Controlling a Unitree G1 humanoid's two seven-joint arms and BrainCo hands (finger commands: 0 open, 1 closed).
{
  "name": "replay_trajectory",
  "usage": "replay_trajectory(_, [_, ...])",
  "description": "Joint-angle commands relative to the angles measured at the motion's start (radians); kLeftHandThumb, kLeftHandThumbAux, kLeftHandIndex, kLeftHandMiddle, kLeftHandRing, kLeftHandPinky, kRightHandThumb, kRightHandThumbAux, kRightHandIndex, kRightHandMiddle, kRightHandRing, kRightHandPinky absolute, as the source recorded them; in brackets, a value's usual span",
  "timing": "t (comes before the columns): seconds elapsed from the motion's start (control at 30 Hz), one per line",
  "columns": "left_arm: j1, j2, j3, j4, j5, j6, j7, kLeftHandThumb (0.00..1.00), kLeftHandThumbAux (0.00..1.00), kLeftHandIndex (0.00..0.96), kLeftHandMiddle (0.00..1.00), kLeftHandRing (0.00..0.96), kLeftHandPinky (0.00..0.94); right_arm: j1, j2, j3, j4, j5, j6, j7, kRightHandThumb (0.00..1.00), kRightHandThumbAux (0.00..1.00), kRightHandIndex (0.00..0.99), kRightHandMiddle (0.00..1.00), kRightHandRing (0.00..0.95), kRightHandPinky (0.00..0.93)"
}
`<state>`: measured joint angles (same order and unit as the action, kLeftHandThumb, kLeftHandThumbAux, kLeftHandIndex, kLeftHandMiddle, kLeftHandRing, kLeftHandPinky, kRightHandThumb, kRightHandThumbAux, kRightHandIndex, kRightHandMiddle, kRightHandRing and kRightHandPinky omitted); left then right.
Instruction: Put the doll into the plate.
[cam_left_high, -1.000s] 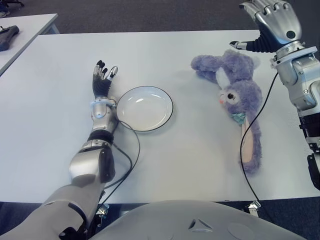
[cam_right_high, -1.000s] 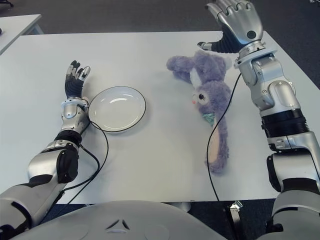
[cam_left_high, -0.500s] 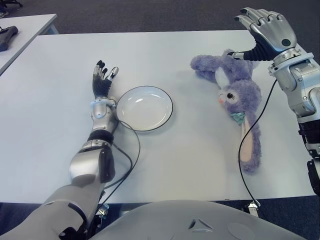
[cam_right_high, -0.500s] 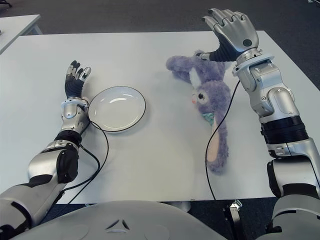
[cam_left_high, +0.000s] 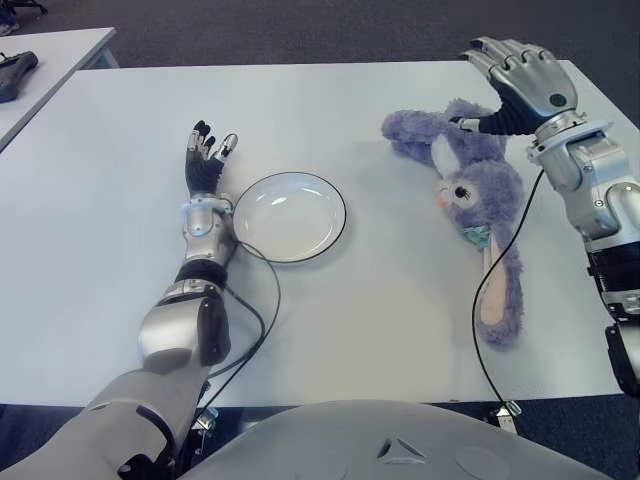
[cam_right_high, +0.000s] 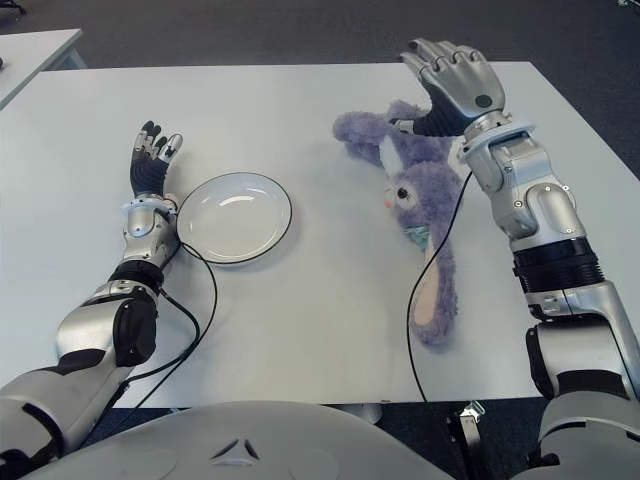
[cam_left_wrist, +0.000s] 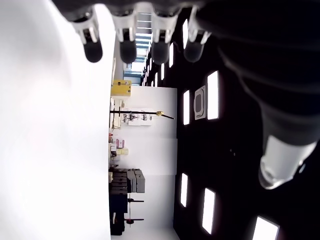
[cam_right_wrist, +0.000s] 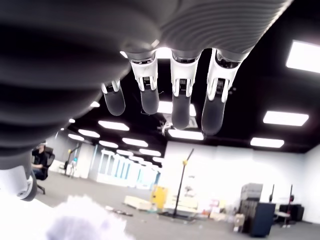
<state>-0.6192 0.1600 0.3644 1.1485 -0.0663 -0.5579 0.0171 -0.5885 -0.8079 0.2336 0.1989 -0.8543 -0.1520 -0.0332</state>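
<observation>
On the white table (cam_left_high: 380, 300), right of the white dark-rimmed plate (cam_left_high: 290, 216), lies our purple plush rabbit doll (cam_left_high: 470, 180): soft, light, floppy. Right hand (cam_left_high: 515, 85) hovers spread and empty above its body, which we judge the best hold; left hand (cam_left_high: 207, 160) beside plate, fingers extended.

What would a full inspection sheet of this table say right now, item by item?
Surface: white table, bare apart from the items below.
Job's things: purple plush rabbit doll lies on its side, right of the plate; white round plate with a dark rim holds nothing.
Clutter: nothing seen.
Hands: right hand above the doll's far end, fingers spread, holding nothing; left hand shows just left of the plate, fingers extended.
Cables: black cable runs from the right arm across the doll; another loops by the left arm.
Surroundings: second white table at far left, dark floor.
</observation>
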Motion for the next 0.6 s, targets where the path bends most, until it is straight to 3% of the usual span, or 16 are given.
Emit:
replay_trajectory(0.03, [0.258,-0.103,0.005,0.168,-0.008,0.04,0.036,0.0,0.607,0.025,0.072,0.037,0.0,0.047,0.035,0.026,0.081,0.022,-0.054,-0.027,0.249,0.47,0.06,0.067,0.106,0.178])
replay_trajectory(0.37, [0.256,-0.1,0.01,0.169,-0.013,0.046,0.027,0.0,0.606,0.026,0.073,0.036,0.0,0.043,0.072,0.031,0.146,0.027,-0.087,-0.051,0.248,0.479,0.062,0.062,0.112,0.207])
replay_trajectory(0.6, [0.254,-0.102,0.013,0.167,-0.016,0.041,0.026,0.0,0.61,0.027,0.076,0.037,0.0,0.021,0.134,0.057,0.221,0.011,-0.085,-0.094,0.246,0.496,0.058,0.064,0.118,0.212])
